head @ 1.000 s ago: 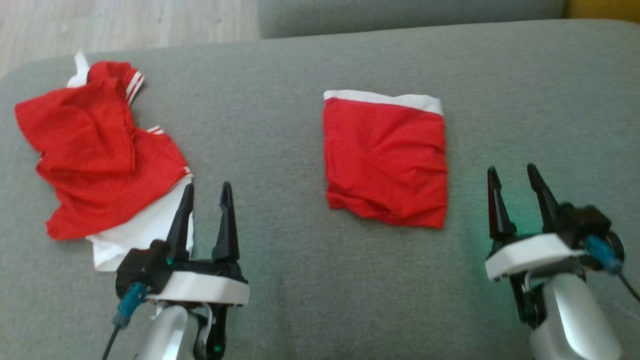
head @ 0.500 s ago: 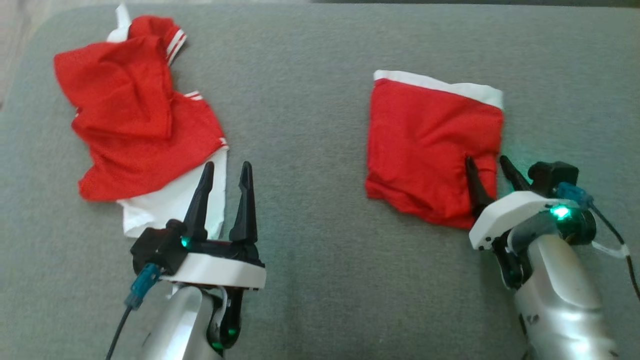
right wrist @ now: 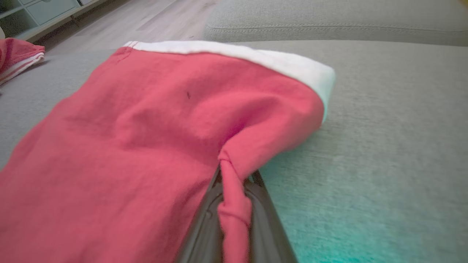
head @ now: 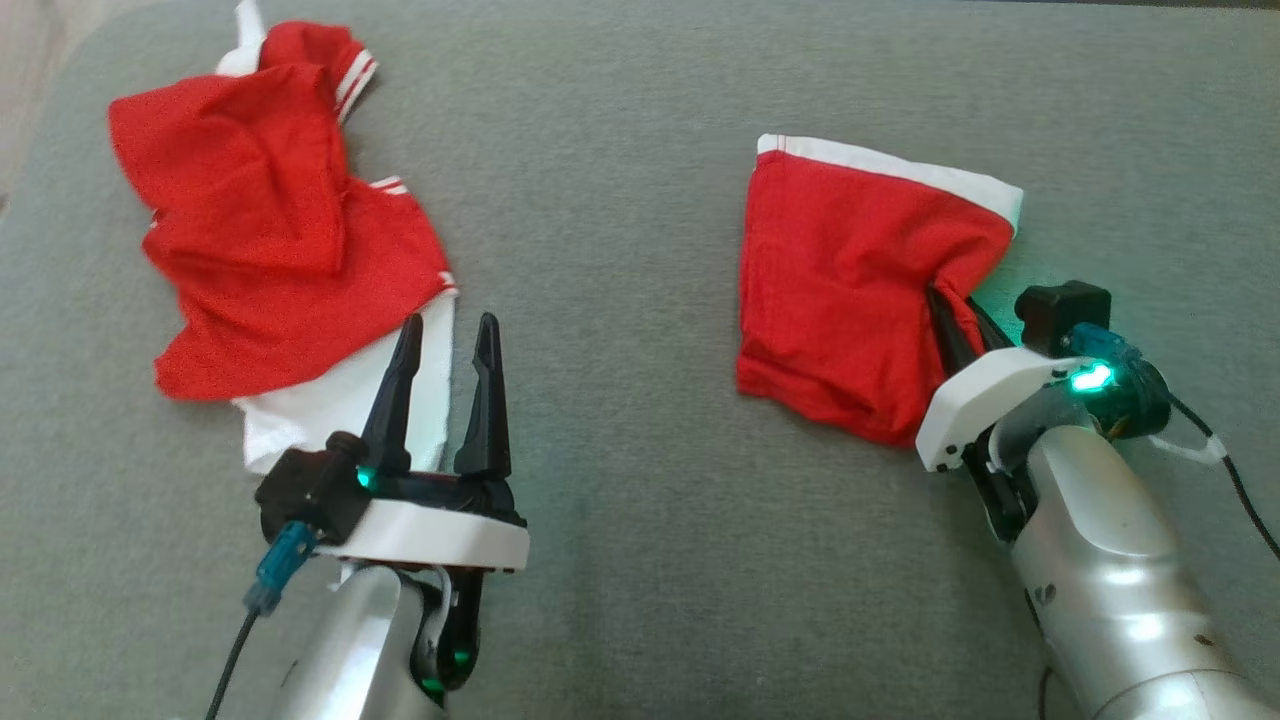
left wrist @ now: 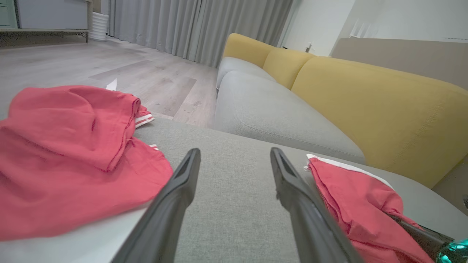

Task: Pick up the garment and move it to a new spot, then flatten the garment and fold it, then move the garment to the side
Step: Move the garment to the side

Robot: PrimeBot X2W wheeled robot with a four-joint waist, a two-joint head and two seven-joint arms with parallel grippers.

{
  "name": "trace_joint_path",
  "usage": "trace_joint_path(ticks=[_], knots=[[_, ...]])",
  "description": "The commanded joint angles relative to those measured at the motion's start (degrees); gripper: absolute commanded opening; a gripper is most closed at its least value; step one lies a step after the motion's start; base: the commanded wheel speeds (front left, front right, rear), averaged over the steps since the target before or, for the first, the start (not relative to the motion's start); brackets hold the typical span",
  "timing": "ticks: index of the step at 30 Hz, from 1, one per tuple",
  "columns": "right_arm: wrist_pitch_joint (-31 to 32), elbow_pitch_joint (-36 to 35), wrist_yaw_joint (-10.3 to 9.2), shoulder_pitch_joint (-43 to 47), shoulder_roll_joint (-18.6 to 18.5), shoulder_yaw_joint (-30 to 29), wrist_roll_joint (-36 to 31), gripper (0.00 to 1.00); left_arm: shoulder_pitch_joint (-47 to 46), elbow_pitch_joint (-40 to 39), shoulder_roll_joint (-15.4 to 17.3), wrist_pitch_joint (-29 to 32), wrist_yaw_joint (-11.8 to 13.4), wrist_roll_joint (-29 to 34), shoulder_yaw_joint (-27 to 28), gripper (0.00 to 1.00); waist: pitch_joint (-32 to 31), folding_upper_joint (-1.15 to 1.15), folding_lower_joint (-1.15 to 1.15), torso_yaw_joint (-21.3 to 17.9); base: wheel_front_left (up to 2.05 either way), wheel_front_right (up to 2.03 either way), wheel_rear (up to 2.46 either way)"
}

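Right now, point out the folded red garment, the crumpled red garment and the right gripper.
folded red garment [head: 840, 290], head view, middle of red panel
crumpled red garment [head: 260, 250], head view, middle of the heap
right gripper [head: 950, 302], head view, between its pinching fingertips

- left gripper [head: 450, 322]: at the lower left of the head view, fingers spread wide apart, pointing up the view.
- left forearm [head: 345, 650]: pale, rising from the bottom edge, green light at the wrist.
- right gripper [head: 952, 300]: fingers pinched together on a bunched fold of the garment [head: 840, 270] at its right edge.
- right forearm [head: 1110, 570]: silver, slanting up and left from the lower right corner, wrist lit green.
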Motion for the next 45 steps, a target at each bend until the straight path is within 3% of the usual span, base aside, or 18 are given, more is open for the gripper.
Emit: trace_joint_path(ticks=[1, 10, 15, 19, 27, 33, 39, 45], knots=[[-0.8, -0.2, -0.04, -0.8, 0.2, 1.0, -0.8, 0.00, -2.1, -2.0, 0.4, -0.5, -0.2, 0.3, 1.9, 1.00, -0.6, 0.00, 0.00, -1.2, 0.00, 0.00, 0.00], [-1.8, -0.9, -0.04, -2.8, -4.2, 8.3, 0.3, 0.00, -3.6, -2.4, 0.4, -0.5, -0.5, 0.0, -1.6, 1.00, -2.3, 0.00, 0.00, -7.2, 0.00, 0.00, 0.00], [0.4, -3.5, -0.04, -2.4, -10.5, 14.8, 3.4, 0.00, -4.8, -2.5, 0.4, -0.5, -0.6, 0.3, -4.2, 1.00, -2.0, 0.00, 0.00, -9.7, 0.00, 0.00, 0.00], [3.1, -7.0, -0.04, -2.4, -18.0, 20.2, 7.2, 0.00, -5.9, -3.0, 0.4, -0.5, -0.2, 0.2, -5.2, 1.00, -0.6, 0.00, 0.00, -10.5, 0.00, 0.00, 0.00], [6.3, -12.1, -0.04, -3.6, -34.2, 26.8, 14.4, 0.00, -7.4, -3.2, 0.4, -0.5, -0.6, 0.6, -5.6, 1.00, 2.7, 0.00, 0.00, -8.9, 0.00, 0.00, 0.00], [7.3, -11.5, -0.04, -4.7, -42.7, 29.0, 17.2, 0.00, -8.1, -3.3, 0.4, -0.5, -0.9, 0.8, -5.2, 1.00, 4.7, 0.00, 0.00, -6.7, 0.00, 0.00, 0.00], [8.2, -9.0, -0.04, -5.8, -46.9, 29.1, 17.7, 0.00, -8.6, -3.6, 0.4, -0.5, -1.0, 0.9, -4.5, 1.00, 6.0, 0.00, 0.00, -5.2, 0.00, 0.00, 0.00], [9.1, -6.6, -0.04, -6.9, -48.3, 27.4, 16.7, 0.00, -8.5, -4.0, 0.4, -0.5, -1.1, 1.0, -3.8, 1.00, 6.9, 0.00, 0.00, -4.1, 0.00, 0.00, 0.00]])
